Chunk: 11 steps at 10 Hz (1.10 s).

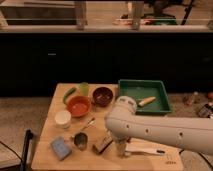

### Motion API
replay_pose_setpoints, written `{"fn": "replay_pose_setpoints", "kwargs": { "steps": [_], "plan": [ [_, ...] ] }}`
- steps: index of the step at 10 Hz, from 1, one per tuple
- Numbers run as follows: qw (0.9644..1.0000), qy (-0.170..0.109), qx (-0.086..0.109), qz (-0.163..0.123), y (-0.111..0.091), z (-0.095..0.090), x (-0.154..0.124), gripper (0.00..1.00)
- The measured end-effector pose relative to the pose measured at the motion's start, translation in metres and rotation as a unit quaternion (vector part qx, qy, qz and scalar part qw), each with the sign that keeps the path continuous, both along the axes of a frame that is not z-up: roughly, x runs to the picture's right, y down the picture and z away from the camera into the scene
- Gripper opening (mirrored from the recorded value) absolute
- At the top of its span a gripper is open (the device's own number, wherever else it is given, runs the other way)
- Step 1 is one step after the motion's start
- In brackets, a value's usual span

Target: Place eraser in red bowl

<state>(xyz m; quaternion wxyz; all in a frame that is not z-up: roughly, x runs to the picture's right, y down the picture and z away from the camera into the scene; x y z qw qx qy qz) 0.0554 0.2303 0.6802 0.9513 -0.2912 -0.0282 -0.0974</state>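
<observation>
While the eraser (102, 145) lies by the counter's front edge, gripper (120, 148) hangs just right of it, grip state can't tell; red bowl (96, 95) near back edge looks empty, orange bowl (70, 107) beside it too; green tray (131, 94) at back right corner holds one yellowish item (146, 101)

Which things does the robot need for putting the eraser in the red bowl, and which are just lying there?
Needed: eraser; red bowl; pincer, hanging above the table beside the eraser.
Just lying about: blue sponge; metal cup; spoon; white cup; dark bowl; green cup; green tray.
</observation>
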Motion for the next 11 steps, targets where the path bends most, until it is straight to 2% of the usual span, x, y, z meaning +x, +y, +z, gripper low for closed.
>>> {"fn": "replay_pose_setpoints", "kwargs": {
  "steps": [11],
  "plan": [
    [0.9983, -0.012, -0.006, 0.057, 0.028, 0.033, -0.021, 0.80]
  ]
}}
